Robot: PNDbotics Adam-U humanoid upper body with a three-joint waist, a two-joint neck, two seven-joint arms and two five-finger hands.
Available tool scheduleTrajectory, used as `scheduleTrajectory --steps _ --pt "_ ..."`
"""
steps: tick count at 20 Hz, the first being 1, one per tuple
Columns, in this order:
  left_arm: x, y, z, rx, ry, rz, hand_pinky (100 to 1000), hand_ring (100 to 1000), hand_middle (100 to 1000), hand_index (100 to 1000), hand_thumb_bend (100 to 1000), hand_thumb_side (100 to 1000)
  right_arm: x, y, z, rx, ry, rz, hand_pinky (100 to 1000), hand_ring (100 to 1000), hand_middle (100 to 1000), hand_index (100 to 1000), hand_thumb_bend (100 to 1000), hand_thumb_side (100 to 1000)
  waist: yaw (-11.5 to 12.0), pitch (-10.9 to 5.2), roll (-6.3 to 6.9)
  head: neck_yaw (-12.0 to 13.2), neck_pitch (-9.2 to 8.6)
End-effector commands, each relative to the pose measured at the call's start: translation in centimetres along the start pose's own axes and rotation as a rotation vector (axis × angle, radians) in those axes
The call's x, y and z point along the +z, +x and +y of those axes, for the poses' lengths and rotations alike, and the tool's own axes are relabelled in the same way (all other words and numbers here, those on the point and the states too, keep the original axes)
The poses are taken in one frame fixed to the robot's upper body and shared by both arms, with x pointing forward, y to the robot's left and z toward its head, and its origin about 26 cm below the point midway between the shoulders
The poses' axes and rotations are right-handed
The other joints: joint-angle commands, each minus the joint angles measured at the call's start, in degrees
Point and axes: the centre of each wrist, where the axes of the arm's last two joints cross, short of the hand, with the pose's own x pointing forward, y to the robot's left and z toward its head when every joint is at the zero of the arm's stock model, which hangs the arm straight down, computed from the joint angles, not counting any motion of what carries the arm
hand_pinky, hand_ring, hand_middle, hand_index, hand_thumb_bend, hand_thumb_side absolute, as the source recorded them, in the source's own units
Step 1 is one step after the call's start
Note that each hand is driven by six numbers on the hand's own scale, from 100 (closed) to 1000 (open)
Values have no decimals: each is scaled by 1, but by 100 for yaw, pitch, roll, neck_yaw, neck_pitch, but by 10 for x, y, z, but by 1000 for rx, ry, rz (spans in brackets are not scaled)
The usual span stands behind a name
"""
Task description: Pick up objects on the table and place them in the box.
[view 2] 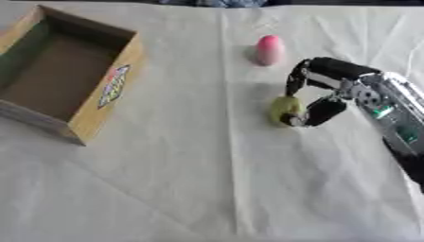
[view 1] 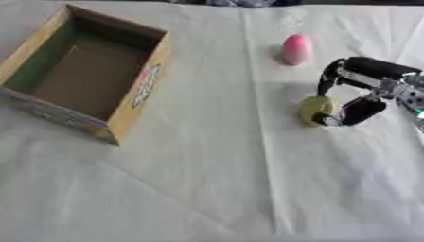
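A table covered with a white cloth [view 1: 207,179], with a cardboard box [view 1: 136,97] at its far left corner.

The right hand [view 2: 331,90] enters from the right edge, its fingers and thumb curled around a yellow-green object [view 1: 314,109] lying on the cloth right of centre. A pink egg-shaped object [view 1: 295,49] stands near it, toward the far edge.
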Motion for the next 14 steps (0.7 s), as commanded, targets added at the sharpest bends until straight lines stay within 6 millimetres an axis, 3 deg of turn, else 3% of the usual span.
scheduleTrajectory --steps 1,14 --pt "-6 2 8 -9 20 -26 711 833 1000 807 407 1000 4 -1 -10 16 -15 8 692 695 576 609 390 125 10 -78 12 1 -17" --pt "-7 3 9 -8 19 -31 710 831 1000 805 397 1000 7 6 -18 -45 -28 -16 623 635 549 590 191 100 20 -84 0 14 -34"
